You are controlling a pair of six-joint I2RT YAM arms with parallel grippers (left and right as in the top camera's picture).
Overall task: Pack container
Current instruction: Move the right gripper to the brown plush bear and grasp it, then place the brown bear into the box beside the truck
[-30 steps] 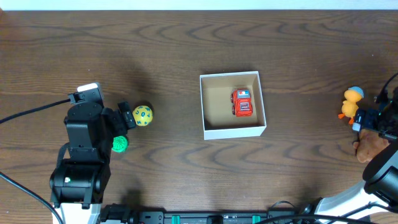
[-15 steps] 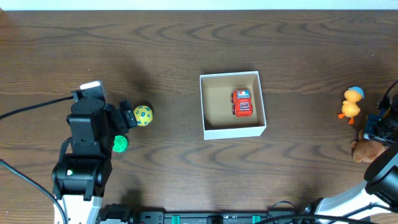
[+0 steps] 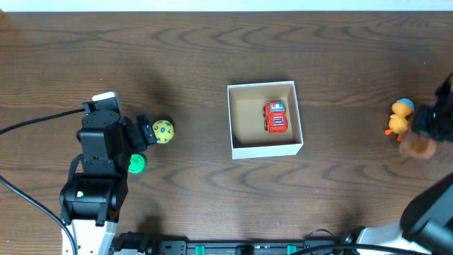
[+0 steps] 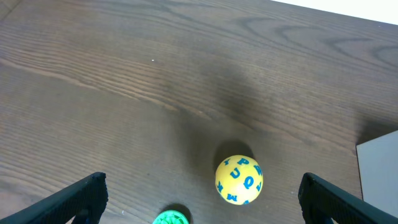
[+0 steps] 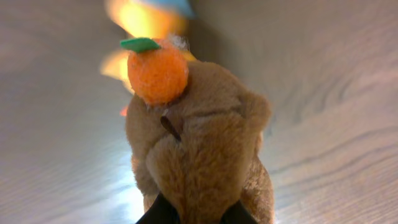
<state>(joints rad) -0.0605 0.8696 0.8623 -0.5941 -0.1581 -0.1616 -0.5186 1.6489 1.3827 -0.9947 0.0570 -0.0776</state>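
Note:
The container (image 3: 267, 149), a shallow white box with a tan inside, stands mid-table with a red toy car (image 3: 275, 117) in it. At the far right my right gripper (image 3: 425, 137) is shut on a brown plush animal (image 3: 419, 147). The wrist view shows the plush (image 5: 199, 143) pinched between the jaws, an orange ball on its head. An orange duck (image 3: 401, 117) stands just beside it. My left gripper (image 4: 202, 200) is open and high over the table on the left. A yellow lettered ball (image 4: 239, 180) and a green toy (image 4: 171, 218) lie below its fingers, untouched.
A black cable (image 3: 39, 124) runs from the left arm to the table's left edge. The container's white side (image 4: 379, 171) shows at the right of the left wrist view. Bare dark wood lies between the container and each arm.
The right gripper went from open to shut on the brown plush and moved it toward the far side, next to the duck. The left arm barely shifted.

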